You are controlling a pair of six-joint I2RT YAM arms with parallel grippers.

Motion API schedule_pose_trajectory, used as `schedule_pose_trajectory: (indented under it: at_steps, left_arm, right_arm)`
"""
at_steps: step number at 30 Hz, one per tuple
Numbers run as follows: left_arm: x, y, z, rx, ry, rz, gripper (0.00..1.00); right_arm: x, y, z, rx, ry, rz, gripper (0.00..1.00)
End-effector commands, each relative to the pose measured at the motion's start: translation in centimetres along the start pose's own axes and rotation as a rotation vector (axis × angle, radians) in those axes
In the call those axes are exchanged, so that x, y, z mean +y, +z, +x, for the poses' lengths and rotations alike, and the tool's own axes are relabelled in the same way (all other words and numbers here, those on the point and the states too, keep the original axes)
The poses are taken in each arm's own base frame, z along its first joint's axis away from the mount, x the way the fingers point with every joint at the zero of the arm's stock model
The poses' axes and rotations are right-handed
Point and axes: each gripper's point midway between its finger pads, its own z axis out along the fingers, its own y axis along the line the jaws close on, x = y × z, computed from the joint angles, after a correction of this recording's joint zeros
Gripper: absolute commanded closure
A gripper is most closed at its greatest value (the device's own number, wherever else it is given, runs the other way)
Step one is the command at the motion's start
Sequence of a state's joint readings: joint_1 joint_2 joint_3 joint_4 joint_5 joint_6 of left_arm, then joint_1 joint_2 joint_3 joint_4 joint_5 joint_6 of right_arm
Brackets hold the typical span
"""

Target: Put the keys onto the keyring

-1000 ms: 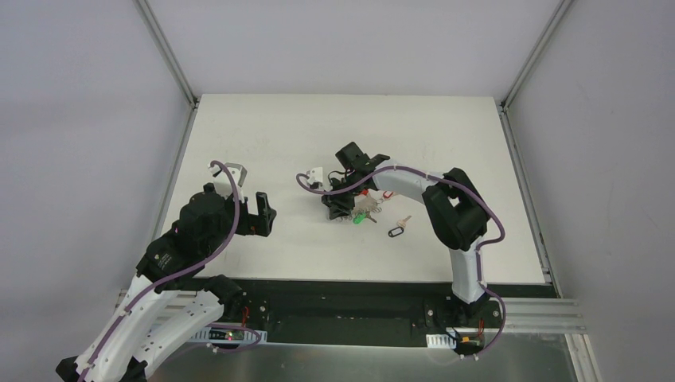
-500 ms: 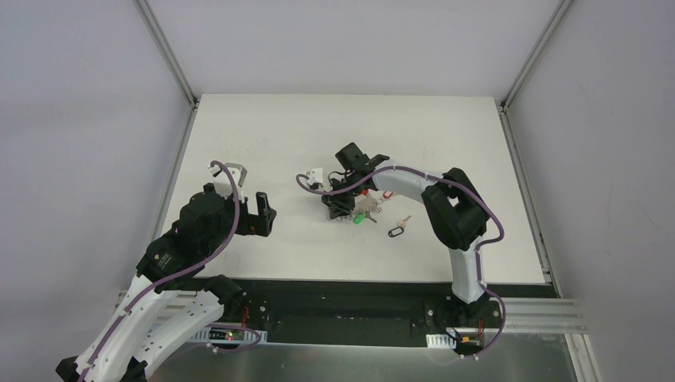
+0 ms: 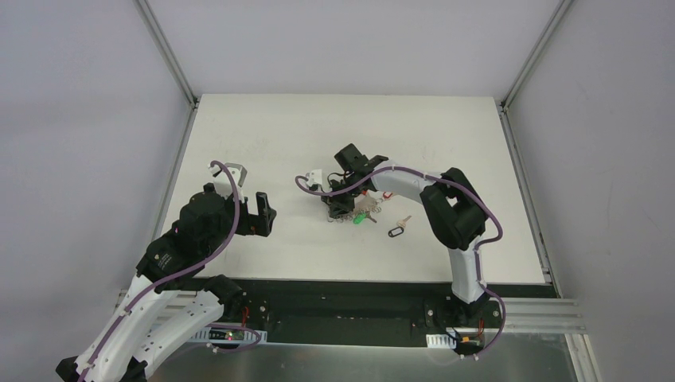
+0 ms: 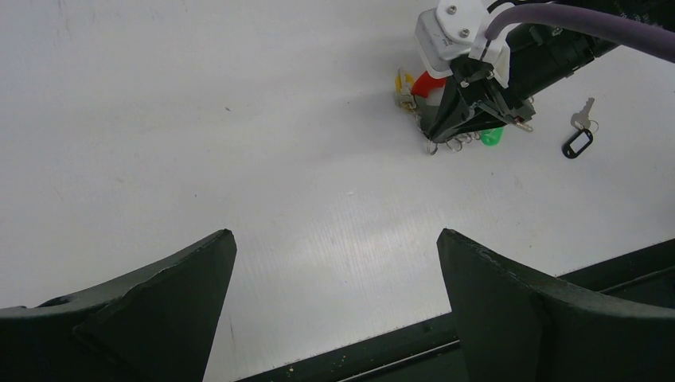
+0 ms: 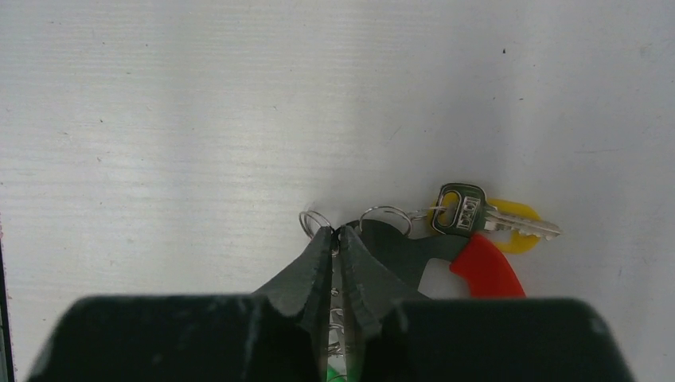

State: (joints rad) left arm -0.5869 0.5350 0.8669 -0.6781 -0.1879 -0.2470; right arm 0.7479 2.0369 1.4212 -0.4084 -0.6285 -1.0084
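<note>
Two arms show from above: the right gripper (image 3: pixel 341 208) sits on the keyring (image 3: pixel 344 218), with the left gripper (image 3: pixel 256 213) well apart. Left wrist: its jaws stand wide, holding nothing, and a black-tagged key (image 4: pixel 577 139) lies far ahead, rightward. Right wrist: the jaws are pinched, seemingly on the keyring's wire loops, and a yellow-tagged key (image 5: pixel 477 215) lies just right of the tips.

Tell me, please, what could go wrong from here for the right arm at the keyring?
The right end effector is shut on only thin wire loops of the keyring; they might slip out or bend under a pull.
The left end effector is open and far off, so nothing steadies the keyring while the black-tagged key lies loose.
</note>
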Motion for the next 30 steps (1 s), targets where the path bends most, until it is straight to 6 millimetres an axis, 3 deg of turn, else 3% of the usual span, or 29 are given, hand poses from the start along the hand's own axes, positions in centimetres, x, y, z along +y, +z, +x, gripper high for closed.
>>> schedule_pose_trajectory:
  at_steps: [1,2,11,21,30]
  left_arm:
    - [0.1,0.0,-0.2,-0.014,-0.007,0.000,0.00]
    - [0.1,0.1,-0.2,-0.013,-0.006,-0.002,0.00]
    - [0.2,0.2,-0.1,-0.009,-0.007,-0.008,0.00]
    - [0.2,0.2,-0.2,-0.007,-0.010,-0.006,0.00]
    - [-1.3,0.1,-0.5,-0.017,-0.007,0.079,0.00]
  right_arm:
    - [0.6,0.4,0.1,0.008,-0.013,-0.031,0.96]
    - [0.7,0.4,0.1,0.009,-0.013,-0.033,1.00]
    - [1.4,-0.4,-0.7,-0.028,-0.005,-0.029,1.00]
    - [2.1,-2.7,-4.3,-0.188,0.018,0.036,1.00]
    - [3.4,-5.3,-7.0,-0.328,0.036,0.087,1.00]
